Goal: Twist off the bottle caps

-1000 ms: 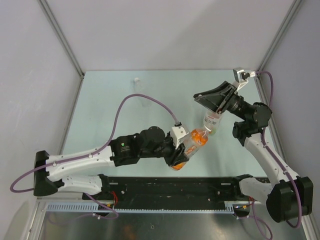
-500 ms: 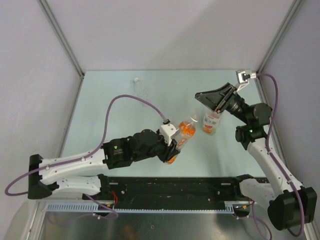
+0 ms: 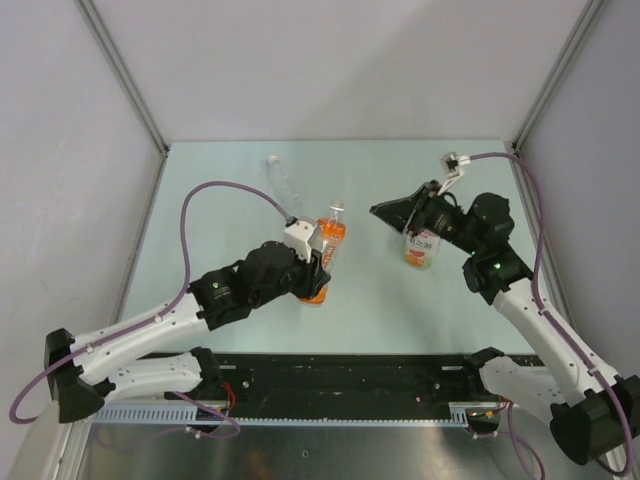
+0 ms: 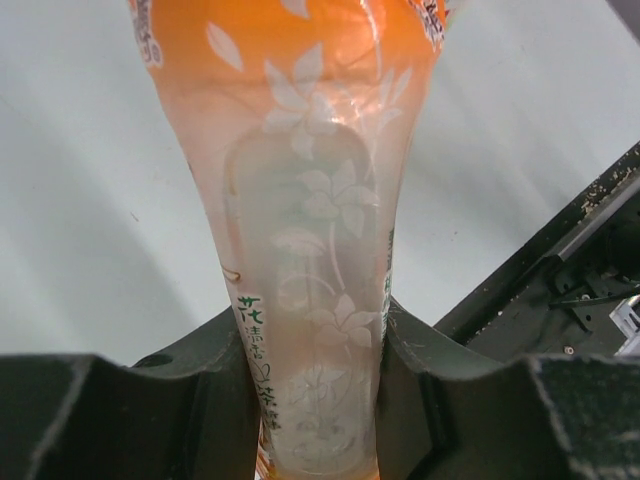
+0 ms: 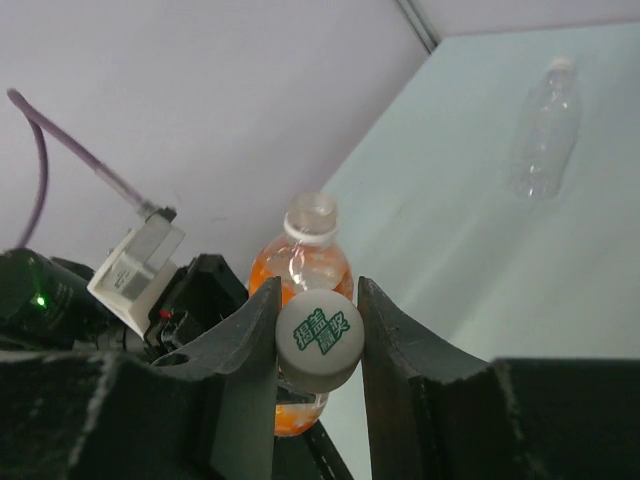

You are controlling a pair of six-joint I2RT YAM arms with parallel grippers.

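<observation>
**A:** What takes up most of the top view?

**B:** A pale green table (image 3: 200, 200) with two white-and-black arms reaching over it from the near edge. The orange bottle (image 3: 322, 255) near the middle is the reference point for everything else.

**A:** Who has the orange bottle?

**B:** The left gripper (image 4: 315, 410). Its jaws are clamped tight on the narrow lower part of the bottle, one dark finger (image 4: 215, 400) pressing each side. The bottle's mouth points away from the arm bases and stands open. Its base is clear of the table.

**A:** And the right arm?

**B:** The right gripper (image 5: 318, 325) hangs to the right of the orange bottle, apart from it. It pinches a white cap (image 5: 320, 340) printed with green characters, with its jaws closed on the cap's sides.

**A:** Are there other bottles?

**B:** Two. A bottle with a white label (image 3: 422, 250) stands on the table to the right of the orange bottle, directly below the right gripper, which hides its top. A clear bottle (image 3: 283, 178) lies on the table beyond the orange bottle and slightly left, well apart from it.

**A:** Anything smaller?

**B:** The clear bottle wears its own small white cap (image 5: 562, 65) at the end farthest from the orange bottle.
</observation>
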